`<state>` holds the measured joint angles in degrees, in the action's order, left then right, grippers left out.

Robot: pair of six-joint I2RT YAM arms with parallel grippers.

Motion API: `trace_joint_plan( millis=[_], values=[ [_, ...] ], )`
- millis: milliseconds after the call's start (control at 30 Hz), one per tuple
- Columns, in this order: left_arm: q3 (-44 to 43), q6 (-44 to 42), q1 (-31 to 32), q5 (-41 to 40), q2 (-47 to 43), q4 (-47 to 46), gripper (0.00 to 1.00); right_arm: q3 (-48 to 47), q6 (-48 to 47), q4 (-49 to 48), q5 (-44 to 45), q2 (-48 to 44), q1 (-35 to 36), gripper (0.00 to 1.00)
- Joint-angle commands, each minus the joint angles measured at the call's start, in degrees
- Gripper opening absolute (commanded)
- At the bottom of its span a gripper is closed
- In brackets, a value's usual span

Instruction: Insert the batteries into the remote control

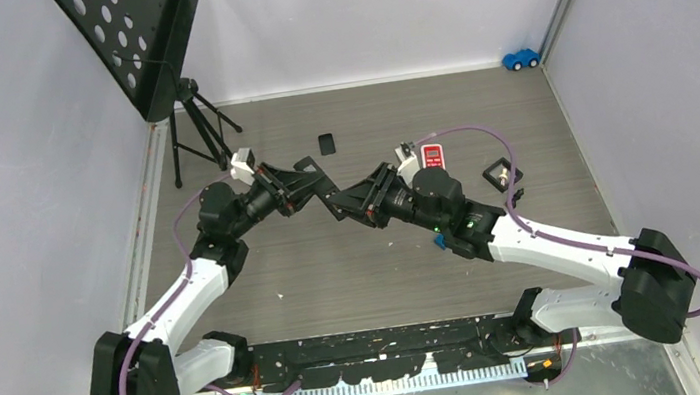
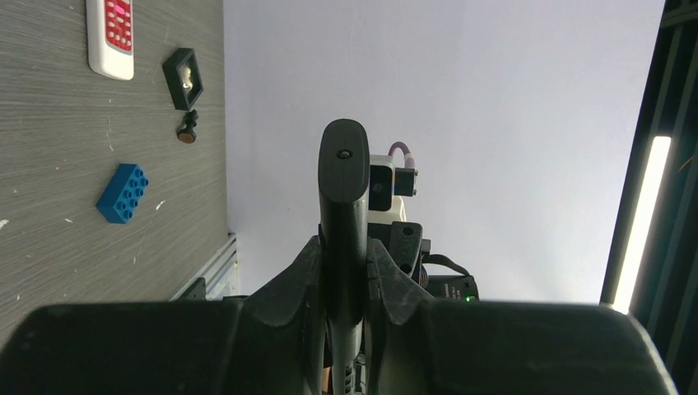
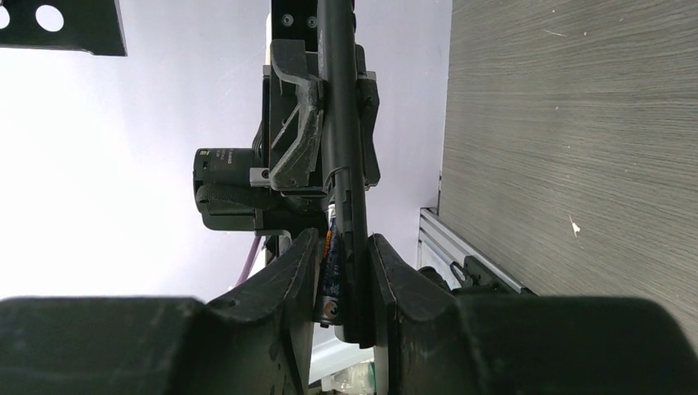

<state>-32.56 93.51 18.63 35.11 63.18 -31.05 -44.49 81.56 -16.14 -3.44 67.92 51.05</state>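
- The grey table (image 1: 386,274) carries loose things, all apart from the arms' meeting point: a white remote (image 2: 111,37) with a red panel, a black square frame (image 2: 183,78) just beside it, and a blue block (image 2: 123,193) nearer the table edge.
- Near the frame lies a small dark piece with an orange end (image 2: 188,127) — too small to tell what it is.
- A flat black rectangle (image 1: 326,144) lies beyond the grippers; a blue toy car (image 1: 520,59) sits in the far right corner, and a perforated black panel (image 1: 140,37) on a tripod stands far left.
- Both arms reach forward and inward, wrists turned so the grippers face each other above mid-table.
- The left gripper (image 2: 344,251) is clamped on one end of the black remote (image 2: 344,173), held off the table.
- The right gripper (image 3: 342,247) is closed round the other end, with a battery (image 3: 332,267) — dark with an orange band — caught between one finger and the remote body.
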Motion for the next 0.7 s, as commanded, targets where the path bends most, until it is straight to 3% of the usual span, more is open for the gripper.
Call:
trace_joint_plan(
  millis=[0, 533, 667],
  values=[
    [0.5, 2.6, 1.1, 5.0, -2.0, -5.1, 0.0, -0.6, 0.8, -4.8, 0.1, 1.5, -0.2, 0.26],
    [0.6, 7.4, 1.1, 6.4, -4.0, -8.1, 0.0, 0.5, 1.8, -4.6, 0.3, 4.1, -0.7, 0.25],
    [1.0, 9.7, 1.1, 6.1, -4.3, -8.7, 0.0, 1.2, 1.8, -5.8, 0.6, 4.9, -0.7, 0.31]
  ],
)
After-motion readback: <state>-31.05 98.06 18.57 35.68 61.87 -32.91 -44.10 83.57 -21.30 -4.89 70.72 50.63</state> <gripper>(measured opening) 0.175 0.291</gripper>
